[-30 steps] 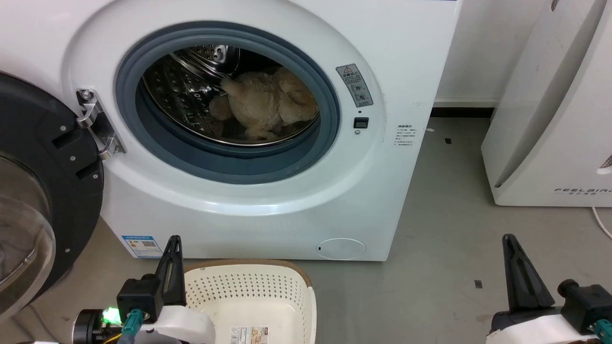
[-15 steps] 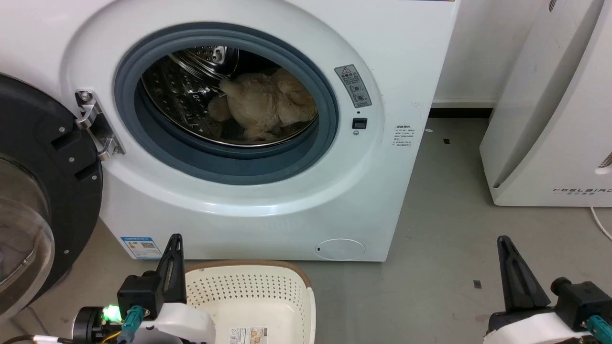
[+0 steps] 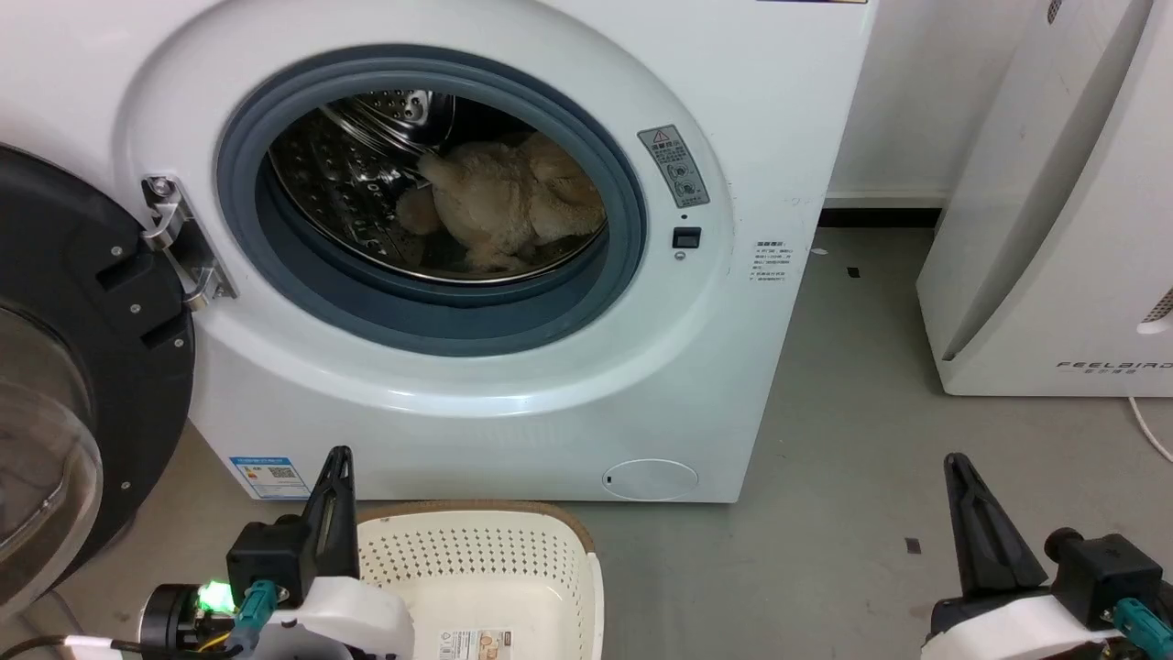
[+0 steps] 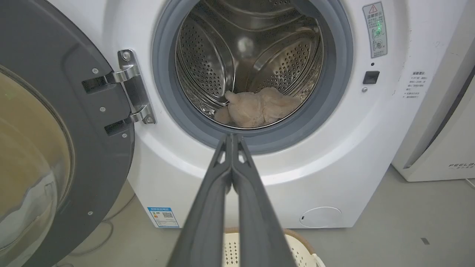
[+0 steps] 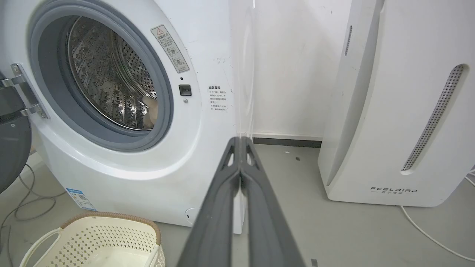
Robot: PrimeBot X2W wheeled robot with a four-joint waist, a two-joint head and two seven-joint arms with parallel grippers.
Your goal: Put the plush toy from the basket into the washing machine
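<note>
The washing machine stands ahead of the left gripper, its porthole above and beyond the fingertips. The plush toy lies in the drum, on its bottom, ahead of and above that gripper. The door hangs swung out to that gripper's left. The basket sits on the floor just right of the left gripper, before the machine's foot, well left of the right gripper. A second appliance stands ahead and right of the right gripper
</note>
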